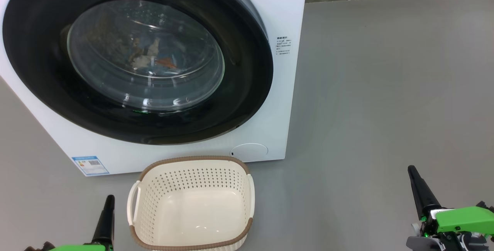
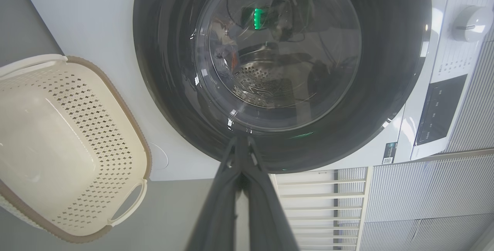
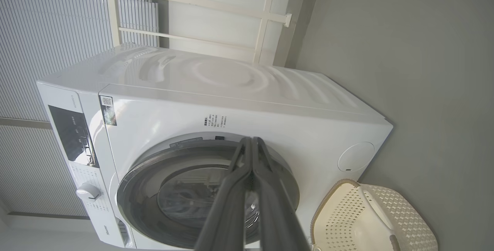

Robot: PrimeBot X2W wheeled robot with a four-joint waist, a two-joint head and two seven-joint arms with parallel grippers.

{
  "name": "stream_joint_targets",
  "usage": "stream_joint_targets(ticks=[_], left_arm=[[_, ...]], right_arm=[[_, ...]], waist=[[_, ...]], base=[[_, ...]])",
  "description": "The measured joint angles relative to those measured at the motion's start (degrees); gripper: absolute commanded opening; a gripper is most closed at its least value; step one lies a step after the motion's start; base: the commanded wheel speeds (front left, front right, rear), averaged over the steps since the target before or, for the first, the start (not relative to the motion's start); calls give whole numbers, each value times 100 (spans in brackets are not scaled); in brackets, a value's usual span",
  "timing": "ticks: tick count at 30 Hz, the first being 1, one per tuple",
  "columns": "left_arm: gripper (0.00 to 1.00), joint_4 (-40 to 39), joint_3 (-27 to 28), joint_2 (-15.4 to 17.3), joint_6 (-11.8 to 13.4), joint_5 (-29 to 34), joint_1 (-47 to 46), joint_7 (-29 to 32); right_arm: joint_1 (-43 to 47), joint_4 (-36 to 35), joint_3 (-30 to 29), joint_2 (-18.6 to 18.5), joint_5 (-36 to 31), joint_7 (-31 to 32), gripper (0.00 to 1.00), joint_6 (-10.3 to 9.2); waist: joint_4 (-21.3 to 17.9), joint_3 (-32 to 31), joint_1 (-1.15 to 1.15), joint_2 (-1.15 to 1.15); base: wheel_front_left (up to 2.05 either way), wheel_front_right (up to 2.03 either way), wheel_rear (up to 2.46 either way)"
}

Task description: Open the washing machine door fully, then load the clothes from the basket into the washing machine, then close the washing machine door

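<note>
- The washing machine door [image 1: 38, 50] sits slightly ajar from the front of the washing machine [image 1: 287, 7]. It doesn't look latched to me, so I'd say the closing step isn't done.
- Through the glass you can make out the clothes [image 1: 152, 56], a pale beige and brownish lump with an orange bit, lying in the drum. That's why the basket [image 1: 193, 159] has nothing in it.
- The basket is on the floor [image 1: 386, 89] right in front of the machine, just below the door. My guess is it's there to keep the reach from basket to drum short.
- The left pincer [image 1: 110, 200] is pinched closed on nothing. It's low and just left of the basket, fingers pointing toward the door, which is well ahead of it and not touching.
- The right pincer [image 1: 412, 170] is also closed and empty. It's well off to the right of both basket and machine.
- Both arms look parked in a rest pose, but the job isn't quite finished.
</note>
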Motion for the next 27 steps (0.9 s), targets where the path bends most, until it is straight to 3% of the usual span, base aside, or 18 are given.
stream_joint_targets(ticks=[15, 27], left_arm=[[0, -67, 168, -16, -105, -808, -42, 212], [0, -67, 175, -18, -105, -814, -43, 212]], right_arm=[[-209, 165, -2, -24, 917, 51, 0, -9], [-213, 171, -2, -25, 917, 51, 0, -10]], waist=[[-54, 7, 0, 0], [-54, 7, 0, 0]], base=[[0, 0, 0], [0, 0, 0]])
